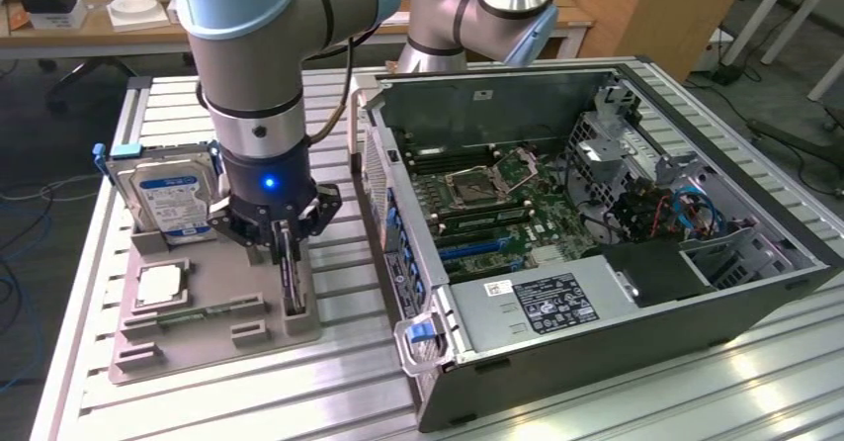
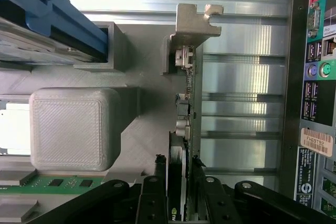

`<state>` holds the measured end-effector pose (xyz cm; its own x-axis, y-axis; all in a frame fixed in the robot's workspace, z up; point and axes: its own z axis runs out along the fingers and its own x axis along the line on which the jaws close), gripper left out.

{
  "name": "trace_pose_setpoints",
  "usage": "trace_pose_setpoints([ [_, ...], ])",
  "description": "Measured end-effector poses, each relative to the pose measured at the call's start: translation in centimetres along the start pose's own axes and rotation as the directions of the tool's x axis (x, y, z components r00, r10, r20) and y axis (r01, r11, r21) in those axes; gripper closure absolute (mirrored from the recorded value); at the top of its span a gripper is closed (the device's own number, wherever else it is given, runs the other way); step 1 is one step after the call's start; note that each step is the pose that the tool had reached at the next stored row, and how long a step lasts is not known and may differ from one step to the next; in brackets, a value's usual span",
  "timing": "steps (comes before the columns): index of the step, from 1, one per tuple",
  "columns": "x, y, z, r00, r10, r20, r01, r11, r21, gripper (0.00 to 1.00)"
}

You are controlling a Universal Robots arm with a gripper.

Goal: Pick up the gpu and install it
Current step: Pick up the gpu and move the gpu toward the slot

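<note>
Slatted aluminium forms the bench (image 1: 264,406), with a grey fixture tray (image 1: 198,342) toward the exterior view's left and an open computer case (image 1: 554,372) toward its right.

Exterior view: the gpu (image 1: 296,281) is seen standing on edge in a slot of the tray, beside the hard drive (image 1: 172,199). The pincer (image 1: 287,248) is lowered over the card's top edge. The pick-up is judged to be the step in hand. A firm, centred hold is advised, and the card should be drawn straight up along the slot, kept upright, so that it is not jammed or twisted. The card's lower edge and connector are hidden in the slot, and the receiving socket on the motherboard (image 1: 488,204) cannot be picked out with certainty.

Wrist view: the gpu (image 2: 188,103) is seen edge-on, its metal bracket (image 2: 194,19) hooked past a fixture post. The pincer (image 2: 181,163) is pinching the card, with the fingers (image 2: 152,198) set against both faces. The finger bases are cut off by the frame edge, so the depth of the hold cannot be judged.
</note>
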<state>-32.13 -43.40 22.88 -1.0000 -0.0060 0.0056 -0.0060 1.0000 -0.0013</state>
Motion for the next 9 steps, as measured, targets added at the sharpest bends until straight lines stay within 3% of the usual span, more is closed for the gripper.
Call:
trace_pose_setpoints([
  [9,0.0,0.0,0.01,1.0,0.0,0.0,0.0,1.0,0.0,0.74],
])
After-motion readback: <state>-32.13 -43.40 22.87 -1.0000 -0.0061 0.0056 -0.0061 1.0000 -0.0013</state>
